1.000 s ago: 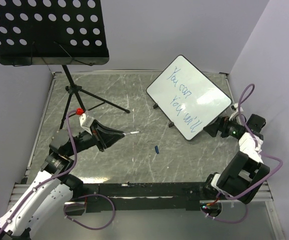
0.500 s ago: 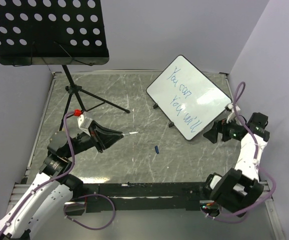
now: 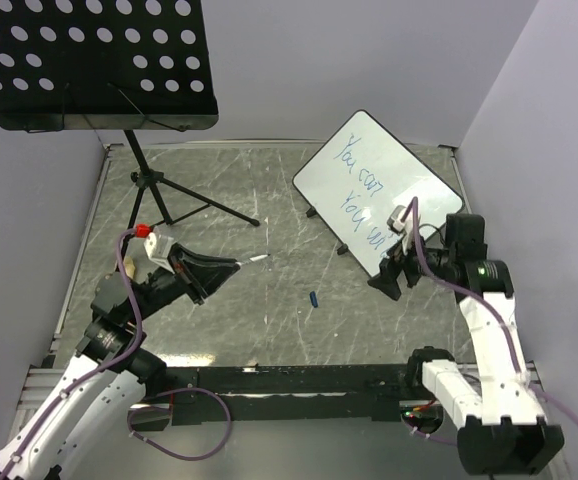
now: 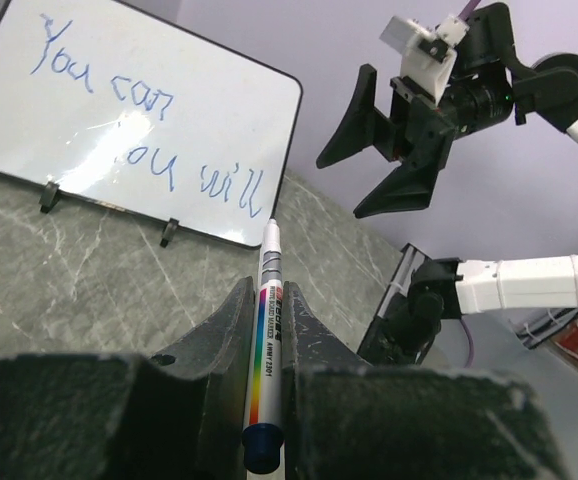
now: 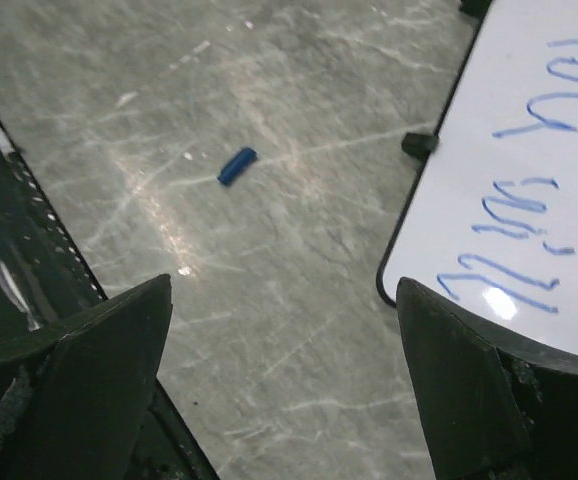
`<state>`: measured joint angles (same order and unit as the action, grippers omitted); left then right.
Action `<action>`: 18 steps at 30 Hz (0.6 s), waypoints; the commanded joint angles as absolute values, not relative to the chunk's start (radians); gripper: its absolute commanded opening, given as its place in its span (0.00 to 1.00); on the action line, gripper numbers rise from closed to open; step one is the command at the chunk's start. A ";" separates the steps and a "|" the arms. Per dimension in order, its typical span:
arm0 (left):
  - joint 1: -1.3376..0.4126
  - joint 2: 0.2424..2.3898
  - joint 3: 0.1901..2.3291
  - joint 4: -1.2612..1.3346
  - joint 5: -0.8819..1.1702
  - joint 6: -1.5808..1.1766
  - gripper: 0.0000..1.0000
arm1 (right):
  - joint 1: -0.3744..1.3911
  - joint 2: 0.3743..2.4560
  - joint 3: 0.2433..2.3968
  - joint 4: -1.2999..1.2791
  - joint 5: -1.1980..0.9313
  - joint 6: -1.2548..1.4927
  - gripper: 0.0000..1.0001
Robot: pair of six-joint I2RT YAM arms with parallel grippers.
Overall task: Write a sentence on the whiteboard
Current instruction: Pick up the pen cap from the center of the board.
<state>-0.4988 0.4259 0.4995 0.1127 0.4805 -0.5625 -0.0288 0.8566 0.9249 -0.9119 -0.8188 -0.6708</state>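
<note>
Left hand (image 3: pixel 227 270) was clamped on a marker (image 4: pixel 266 330), with the tip stuck out past the fingertips. Right hand (image 3: pixel 391 275) was held wide apart with nothing gripped. The whiteboard (image 3: pixel 399 185) was propped on the worktop (image 3: pixel 269 200), its near corner just beside the right hand and well ahead of the left. The sentence (image 4: pixel 144 100) "You can / You will" was seen in blue. A blue cap (image 5: pixel 236 166) was seen between the hands.
</note>
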 commanded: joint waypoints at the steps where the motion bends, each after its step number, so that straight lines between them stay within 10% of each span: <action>1: -0.497 0.403 0.502 0.109 0.404 -0.597 0.01 | 0.076 1.017 1.038 -0.910 -0.876 -0.634 1.00; 18: -0.497 0.273 0.474 0.003 0.230 -0.640 0.01 | 0.482 1.278 1.077 -0.749 -0.577 -0.270 0.84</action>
<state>-0.4988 0.3035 0.4915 0.0021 0.2844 -0.6014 0.4397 1.2362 1.0176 -0.7742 -0.6518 -0.3756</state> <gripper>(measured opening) 0.153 0.846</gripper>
